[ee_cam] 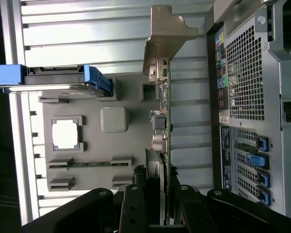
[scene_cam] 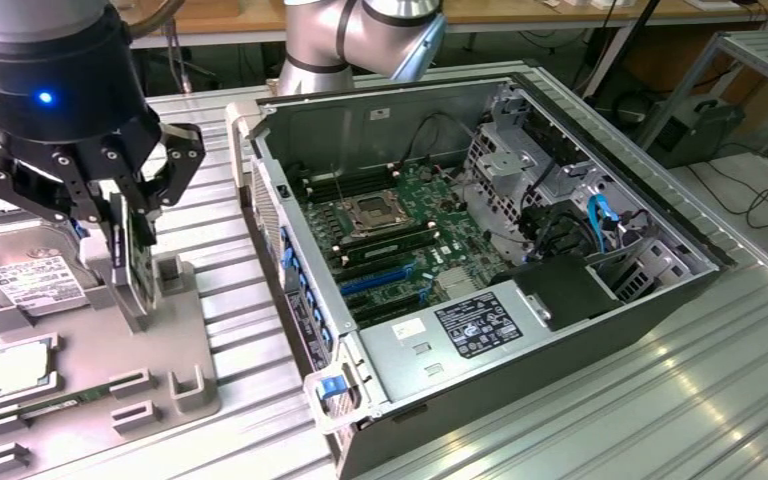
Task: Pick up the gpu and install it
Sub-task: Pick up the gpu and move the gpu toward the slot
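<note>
Pick step: gripper (scene_cam: 124, 215), upper left of frame, pinching gpu (scene_cam: 128, 268) edge-on (bracket (ee_cam: 167, 34) at far end from fingers). Card upright at grey holder (scene_cam: 157, 335); lift-off unclear. Install likely needs card edge square over slots (scene_cam: 381, 280), frame centre.

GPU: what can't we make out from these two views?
1. gpu fan face: edge-on in both views.
2. gpu lower edge: exterior view, visible in front of the tray holder; seated or lifted, unclear.
3. motherboard slots: exterior view, too small to tell which is free.
4. hard drive: cut off by the exterior view's left edge.
</note>
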You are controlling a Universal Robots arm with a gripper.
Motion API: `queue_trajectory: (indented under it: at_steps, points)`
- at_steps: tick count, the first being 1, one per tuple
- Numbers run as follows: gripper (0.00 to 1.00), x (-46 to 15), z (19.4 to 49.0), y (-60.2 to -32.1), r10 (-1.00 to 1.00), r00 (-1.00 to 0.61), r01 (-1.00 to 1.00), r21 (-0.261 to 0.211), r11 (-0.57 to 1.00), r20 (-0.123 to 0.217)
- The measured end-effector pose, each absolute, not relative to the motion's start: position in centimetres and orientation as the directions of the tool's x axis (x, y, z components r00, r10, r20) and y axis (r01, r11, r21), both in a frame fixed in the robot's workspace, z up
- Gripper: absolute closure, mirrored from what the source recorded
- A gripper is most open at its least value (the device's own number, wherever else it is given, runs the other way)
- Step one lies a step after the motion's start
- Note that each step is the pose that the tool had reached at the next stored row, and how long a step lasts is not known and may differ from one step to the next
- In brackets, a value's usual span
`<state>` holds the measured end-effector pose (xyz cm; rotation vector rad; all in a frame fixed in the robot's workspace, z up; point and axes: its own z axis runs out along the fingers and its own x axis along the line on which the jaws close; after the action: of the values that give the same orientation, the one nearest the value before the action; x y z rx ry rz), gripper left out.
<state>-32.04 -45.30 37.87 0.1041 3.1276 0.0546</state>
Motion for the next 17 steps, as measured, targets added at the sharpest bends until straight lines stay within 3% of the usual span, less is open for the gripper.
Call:
queue_trajectory:
  at_steps: [12, 14, 17]
  points:
    - [0.73, -32.0, 40.5, -45.3, 0.067, -0.998, 0.066, 0.035, 0.997, -0.009]
    - [0.73, -32.0, 44.0, -45.3, 0.044, -0.999, 0.043, 0.035, 0.998, -0.004]
    - [0.73, -29.9, 44.2, -45.3, 0.019, -1.000, 0.019, 0.035, 0.999, -0.003]
